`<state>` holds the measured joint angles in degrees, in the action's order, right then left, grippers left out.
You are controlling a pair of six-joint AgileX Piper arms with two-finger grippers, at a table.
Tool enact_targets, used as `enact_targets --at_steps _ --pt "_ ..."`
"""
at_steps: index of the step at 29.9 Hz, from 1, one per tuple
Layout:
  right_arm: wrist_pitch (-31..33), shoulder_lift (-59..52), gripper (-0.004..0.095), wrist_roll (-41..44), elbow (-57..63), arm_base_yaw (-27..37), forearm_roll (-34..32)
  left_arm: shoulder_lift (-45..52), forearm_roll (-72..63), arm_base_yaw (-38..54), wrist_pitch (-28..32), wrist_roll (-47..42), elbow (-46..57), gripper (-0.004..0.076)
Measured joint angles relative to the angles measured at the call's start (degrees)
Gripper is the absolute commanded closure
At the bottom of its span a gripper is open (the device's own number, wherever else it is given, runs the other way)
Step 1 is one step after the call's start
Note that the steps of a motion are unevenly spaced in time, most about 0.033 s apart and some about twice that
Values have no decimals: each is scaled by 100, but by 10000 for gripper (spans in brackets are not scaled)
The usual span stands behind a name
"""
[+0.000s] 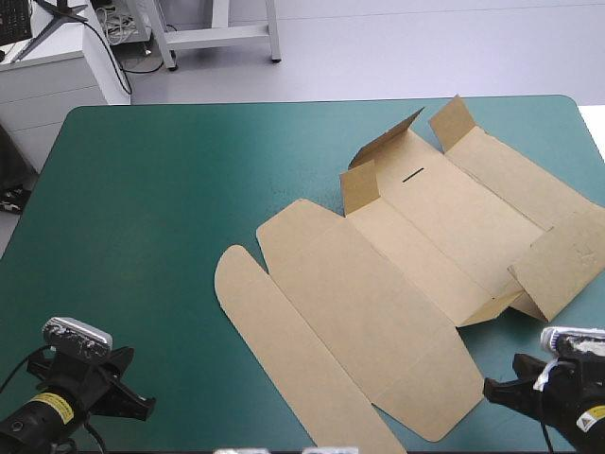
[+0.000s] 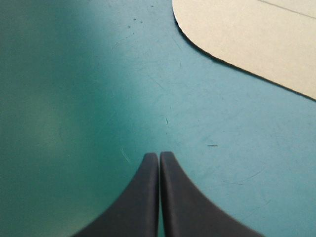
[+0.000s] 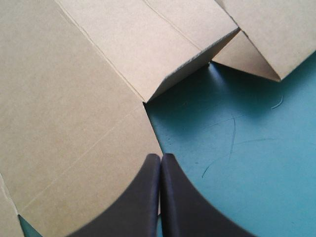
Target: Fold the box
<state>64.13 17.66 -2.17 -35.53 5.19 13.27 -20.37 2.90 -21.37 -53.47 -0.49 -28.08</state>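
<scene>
The brown box [image 1: 406, 274] lies as a mostly flat cut sheet on the right half of the teal-green table [image 1: 161, 218], with small flaps raised at its far end and a side panel lifted at the right. My left gripper [image 1: 128, 397] hovers at the near left corner, shut, over bare cover; in the left wrist view its fingertips [image 2: 159, 157] point toward the box's rounded flap [image 2: 247, 34] ahead. At the near right my right gripper [image 1: 496, 390] is shut and empty, its tips [image 3: 160, 158] at the near edge of the box [image 3: 74, 98].
White furniture [image 1: 57, 76] and a metal frame [image 1: 217, 33] stand beyond the far edge. Bare teal-green cover fills the left half of the table.
</scene>
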Motion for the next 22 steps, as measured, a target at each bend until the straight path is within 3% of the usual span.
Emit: enact_targets --at_steps 10,12,19,22 --pt "304 1616 913 492 -1329 0 -14 0 0 0 11 0 0 734" --pt "438 1951 859 580 -1479 0 -26 0 0 0 11 0 0 734" --pt "719 3045 531 996 -1767 0 -508 0 0 0 11 0 0 734" --pt "714 3494 505 1343 -1785 0 -561 0 0 0 11 0 0 734"
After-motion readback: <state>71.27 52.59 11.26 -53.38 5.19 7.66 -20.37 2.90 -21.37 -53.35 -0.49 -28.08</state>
